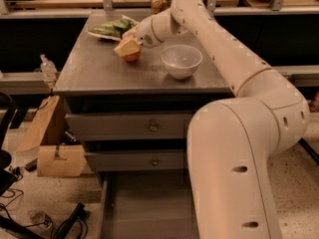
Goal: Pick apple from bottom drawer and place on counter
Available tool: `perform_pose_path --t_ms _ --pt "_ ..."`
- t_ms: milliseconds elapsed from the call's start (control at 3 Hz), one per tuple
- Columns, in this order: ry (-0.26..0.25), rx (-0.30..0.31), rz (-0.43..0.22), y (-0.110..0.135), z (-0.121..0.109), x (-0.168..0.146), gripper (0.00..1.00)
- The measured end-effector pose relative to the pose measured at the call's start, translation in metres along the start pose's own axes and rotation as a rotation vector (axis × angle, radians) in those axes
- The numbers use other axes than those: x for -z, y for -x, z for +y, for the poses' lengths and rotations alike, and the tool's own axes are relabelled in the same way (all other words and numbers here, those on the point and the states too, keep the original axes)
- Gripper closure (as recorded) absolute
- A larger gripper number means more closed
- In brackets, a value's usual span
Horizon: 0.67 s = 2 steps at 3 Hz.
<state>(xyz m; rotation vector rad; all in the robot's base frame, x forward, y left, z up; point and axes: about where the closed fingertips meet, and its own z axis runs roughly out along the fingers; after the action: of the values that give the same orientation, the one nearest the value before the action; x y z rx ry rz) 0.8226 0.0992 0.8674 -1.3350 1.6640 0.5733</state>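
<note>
Arm reaches across surface. Bottom drawer stands open. Hand sits between bowl and greens plate, opening to release apple from the side. Apple is low over surface, contact unclear.

I get one view only: it looks down and forward from high in front of the grey three-drawer cabinet. The cream arm looms close at right, and the claw is farther off over the grey wood-grain bench.
</note>
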Motion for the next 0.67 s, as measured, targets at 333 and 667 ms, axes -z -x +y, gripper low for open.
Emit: perform_pose_path --t_ms 333,667 --pt "0.008 -0.001 0.001 -0.0005 0.0026 -0.0054 0.45" --pt "0.009 -0.001 0.001 0.0001 0.0028 -0.0057 0.2"
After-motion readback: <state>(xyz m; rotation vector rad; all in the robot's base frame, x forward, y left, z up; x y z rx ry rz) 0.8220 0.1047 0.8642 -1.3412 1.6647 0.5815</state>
